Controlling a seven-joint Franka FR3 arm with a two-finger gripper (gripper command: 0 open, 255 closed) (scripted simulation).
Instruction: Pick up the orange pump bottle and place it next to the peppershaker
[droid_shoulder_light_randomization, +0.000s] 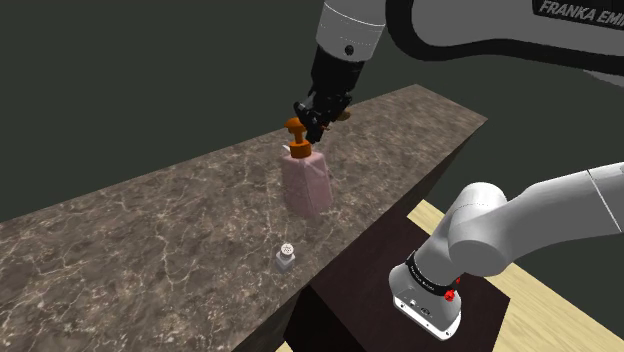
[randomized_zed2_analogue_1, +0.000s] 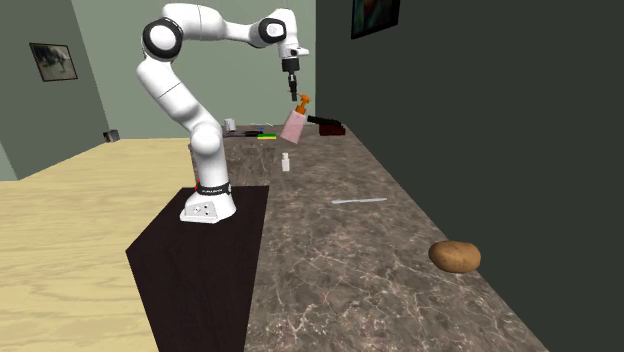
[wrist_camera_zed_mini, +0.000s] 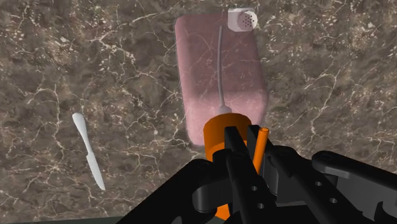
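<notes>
As the black gripper (droid_shoulder_light_randomization: 305, 125) is closed on the orange pump head of the pump bottle (droid_shoulder_light_randomization: 307, 182), the pick-up can be judged done. At the upper middle of the shoulder view the bottle is seen hanging tilted from the gripper. Its pale pink body is apparently clear of the marbled counter (droid_shoulder_light_randomization: 150, 240). In the second exterior view it is found just above centre, again slanted and seemingly off the surface. In the wrist view the fingers (wrist_camera_zed_mini: 235, 153) are clamped narrowly about the orange collar, with the pink body stretched out beyond them.

What is left is the placing. The small white peppershaker (droid_shoulder_light_randomization: 287, 256) is stood on the counter below centre in the shoulder view, lower in the frame than the bottle and a little to its left. In the wrist view it is seen just past the far end of the bottle's body. The bottle is thus judged near its goal but not yet set down. It must be lowered, stood upright beside the shaker without knocking it, and released.
</notes>
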